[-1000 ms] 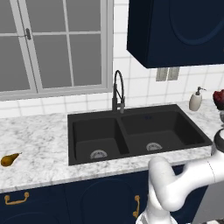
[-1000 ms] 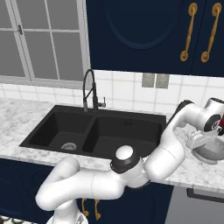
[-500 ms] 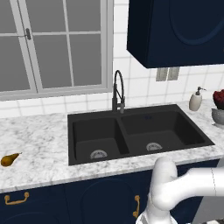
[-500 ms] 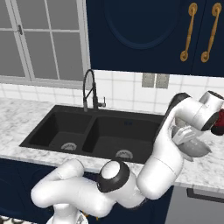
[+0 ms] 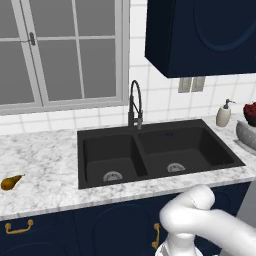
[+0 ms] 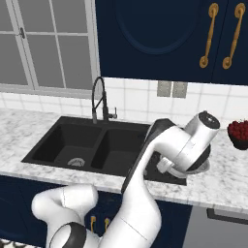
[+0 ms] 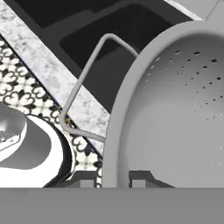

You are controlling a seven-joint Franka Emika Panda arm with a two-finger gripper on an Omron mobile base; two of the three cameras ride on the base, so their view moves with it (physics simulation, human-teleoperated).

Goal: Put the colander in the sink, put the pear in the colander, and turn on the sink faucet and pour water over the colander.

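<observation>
While the end effector (image 7: 117, 178) sits at the bottom centre of the hand view, its 2 dark fingertips (image 7: 141, 178) stand narrowly on either side of the rim of the colander (image 7: 175, 109), pinching it. The colander's perforated bowl takes up the right half of that view, rising straight up from the fingertips, and 1 thin wire handle loops off its rim toward the upper left. Beyond the handle, at the top of the view, lies the dark sink (image 7: 109, 35), with a strip of marble surface (image 7: 52, 74) running diagonally under it.

Seen from the right base view, the white hand covers most of the colander (image 6: 202, 167) at centre right, where a sliver of its rim shows beneath the hand, at the right-hand corner of the sink (image 6: 82, 145). Behind the sink, at upper centre left, stands the sink faucet (image 6: 100, 104). A dark bowl of red fruit (image 6: 239, 133) sits at the right edge.

Far off in the left base view, the pear (image 5: 11, 182) lies on the surface (image 5: 45, 165) at the left edge, well apart from the sink (image 5: 155, 150), with the sink faucet (image 5: 135, 107) at centre and a white soap dispenser (image 5: 223, 114) at the right.
</observation>
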